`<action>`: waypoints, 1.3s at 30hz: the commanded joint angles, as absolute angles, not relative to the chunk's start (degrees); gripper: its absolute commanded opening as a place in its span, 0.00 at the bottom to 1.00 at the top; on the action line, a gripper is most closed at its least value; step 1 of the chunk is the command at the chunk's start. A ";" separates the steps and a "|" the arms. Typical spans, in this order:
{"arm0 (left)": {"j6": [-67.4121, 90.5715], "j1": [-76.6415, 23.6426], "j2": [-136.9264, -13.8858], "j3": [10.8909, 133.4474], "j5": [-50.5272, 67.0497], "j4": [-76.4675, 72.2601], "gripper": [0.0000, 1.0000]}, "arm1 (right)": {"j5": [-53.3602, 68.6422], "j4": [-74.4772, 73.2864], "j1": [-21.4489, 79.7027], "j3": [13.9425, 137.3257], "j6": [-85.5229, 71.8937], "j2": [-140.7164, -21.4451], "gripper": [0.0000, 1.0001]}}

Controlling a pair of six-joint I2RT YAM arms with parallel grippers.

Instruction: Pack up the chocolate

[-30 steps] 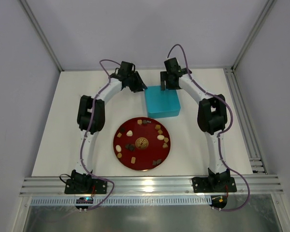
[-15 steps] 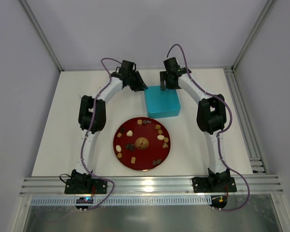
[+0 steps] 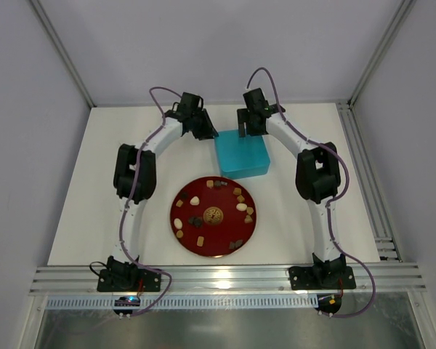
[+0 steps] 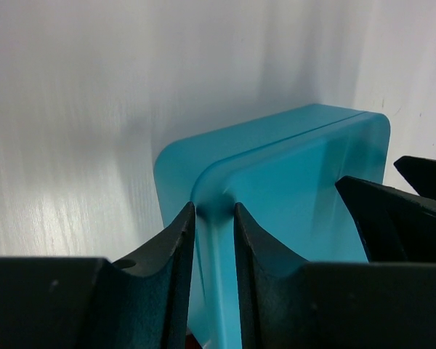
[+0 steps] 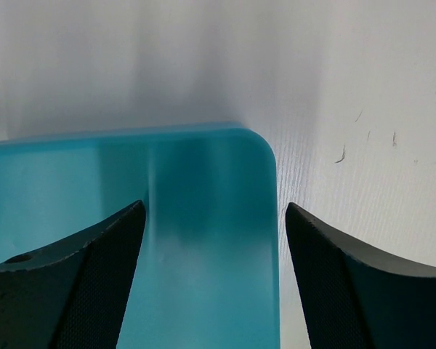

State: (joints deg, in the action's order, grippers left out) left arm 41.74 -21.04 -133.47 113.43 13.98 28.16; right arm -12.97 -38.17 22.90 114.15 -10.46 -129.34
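Several small pieces of chocolate (image 3: 195, 200), dark, tan and cream, lie in a ring on a round red plate (image 3: 203, 252) in the middle of the table. Behind the plate stands a teal box (image 3: 243, 156). My left gripper (image 3: 208, 134) sits at the box's back left corner. In the left wrist view my left gripper (image 4: 214, 211) is shut on the upright edge of the teal box (image 4: 298, 174), both fingers against it. My right gripper (image 3: 248, 134) hangs over the back right corner. In the right wrist view my right gripper (image 5: 214, 211) stands open above the teal box (image 5: 203, 174), touching nothing.
A gold emblem (image 3: 214, 215) marks the plate's centre. White walls close the table at the back and both sides. A metal rail (image 3: 218, 276) runs along the near edge by the arm bases, and another rail (image 3: 363, 182) lines the right side.
The left jaws have narrowed onto the box's edge. Both grippers and the box have shifted slightly to the left. The chocolate and the plate have not moved.
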 commanded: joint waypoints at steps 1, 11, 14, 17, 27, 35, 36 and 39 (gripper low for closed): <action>35.77 -21.18 -139.57 105.91 3.96 46.67 0.25 | -10.38 -45.80 24.00 109.34 -7.30 -131.23 0.80; 33.93 -21.09 -141.85 109.51 2.46 50.97 0.26 | 1.76 -44.39 19.16 107.06 -11.60 -126.75 0.82; 33.58 -21.09 -142.12 110.13 2.28 51.24 0.27 | 1.76 -42.37 17.94 101.09 -12.74 -123.67 0.82; 33.40 -21.09 -142.21 110.39 2.46 51.50 0.30 | 2.46 -37.80 17.40 93.36 -14.15 -118.67 0.82; 32.61 -21.01 -142.82 111.80 2.37 52.65 0.30 | 0.36 -29.80 15.38 71.82 -18.72 -106.26 0.71; 32.08 -21.01 -142.56 111.53 2.37 52.73 0.30 | -4.92 -27.33 15.12 67.24 -20.13 -107.32 0.53; 32.08 -21.01 -142.65 111.45 2.46 52.73 0.31 | -5.44 -27.42 14.94 66.98 -20.30 -107.23 0.51; 31.73 -21.01 -142.56 111.62 2.46 52.91 0.31 | -3.87 -28.56 14.15 66.97 -20.30 -107.23 0.43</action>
State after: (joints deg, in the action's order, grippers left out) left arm 38.15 -21.41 -134.34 116.92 12.58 34.20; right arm 3.22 -18.81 15.25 71.26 -22.46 -103.35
